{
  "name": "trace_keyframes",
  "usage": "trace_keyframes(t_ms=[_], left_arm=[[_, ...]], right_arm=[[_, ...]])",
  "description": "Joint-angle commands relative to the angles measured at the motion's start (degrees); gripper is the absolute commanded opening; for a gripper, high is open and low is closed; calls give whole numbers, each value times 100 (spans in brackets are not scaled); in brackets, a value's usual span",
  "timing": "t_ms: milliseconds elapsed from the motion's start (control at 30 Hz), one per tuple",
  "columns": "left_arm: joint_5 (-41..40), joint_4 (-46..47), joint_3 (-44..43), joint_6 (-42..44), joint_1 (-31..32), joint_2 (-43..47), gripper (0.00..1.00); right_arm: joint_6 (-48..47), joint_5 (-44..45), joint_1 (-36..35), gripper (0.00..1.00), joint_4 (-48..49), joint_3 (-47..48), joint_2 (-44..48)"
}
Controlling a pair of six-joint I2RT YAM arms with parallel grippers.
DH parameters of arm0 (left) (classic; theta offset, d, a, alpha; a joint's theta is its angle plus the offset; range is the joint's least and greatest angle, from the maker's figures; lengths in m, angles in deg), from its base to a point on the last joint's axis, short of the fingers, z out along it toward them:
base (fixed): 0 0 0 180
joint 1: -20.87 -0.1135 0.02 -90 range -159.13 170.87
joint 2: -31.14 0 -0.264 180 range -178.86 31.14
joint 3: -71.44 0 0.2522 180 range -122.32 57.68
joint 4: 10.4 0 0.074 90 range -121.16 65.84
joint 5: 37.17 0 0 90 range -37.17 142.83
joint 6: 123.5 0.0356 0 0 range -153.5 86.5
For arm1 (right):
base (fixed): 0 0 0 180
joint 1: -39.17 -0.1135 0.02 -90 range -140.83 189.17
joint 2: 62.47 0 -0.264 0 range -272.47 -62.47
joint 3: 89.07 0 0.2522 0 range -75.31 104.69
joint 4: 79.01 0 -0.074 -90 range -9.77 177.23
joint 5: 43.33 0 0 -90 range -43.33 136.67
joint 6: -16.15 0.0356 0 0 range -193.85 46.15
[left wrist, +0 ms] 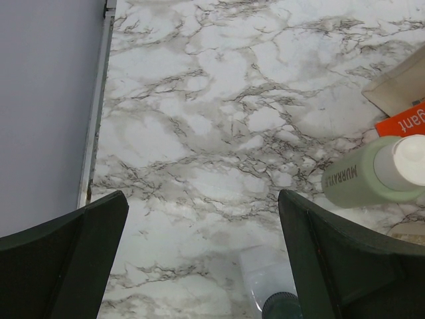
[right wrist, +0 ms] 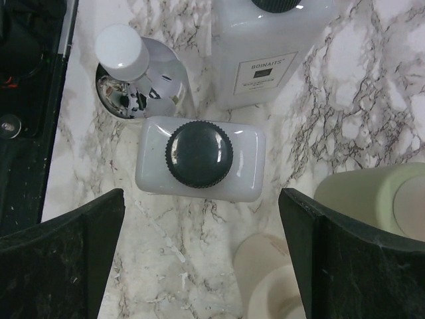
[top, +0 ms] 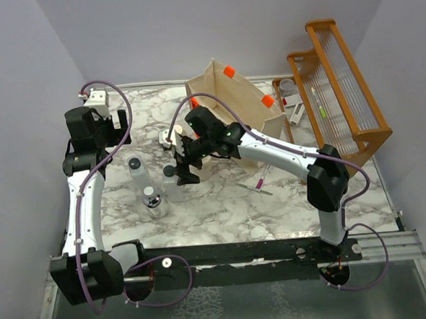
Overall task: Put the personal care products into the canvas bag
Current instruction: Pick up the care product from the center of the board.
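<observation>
Hovering right gripper [right wrist: 200, 219] — fingers spread — over white bottle [right wrist: 199, 154], upright, cap up, left-centre of table [top: 274, 213] | left gripper [left wrist: 202, 219] spread near left edge | canvas bag [top: 231, 100] upright by far edge — bare marble toward near-right corner.

Robot lab cell: plain grey walls [top: 19, 70] boxing marble-print tabletop [top: 223, 202], metal mounting rail [top: 240, 253]

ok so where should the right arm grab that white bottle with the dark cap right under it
Probably from straight above, fingers on its two short ends: the white bottle stands upright, those ends look free, and the chrome bottle and the labelled bottle crowd one long side.
</observation>
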Motion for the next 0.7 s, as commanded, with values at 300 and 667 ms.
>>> trace_keyframes(t_ms=[300, 667], left_arm=[[238, 65, -107, 46, -66, 141, 99], [253, 106, -32, 21, -76, 222, 99]], right_arm=[[638, 317, -218, 100, 614, 255, -458], [1327, 710, -278, 94, 1066, -35, -615]])
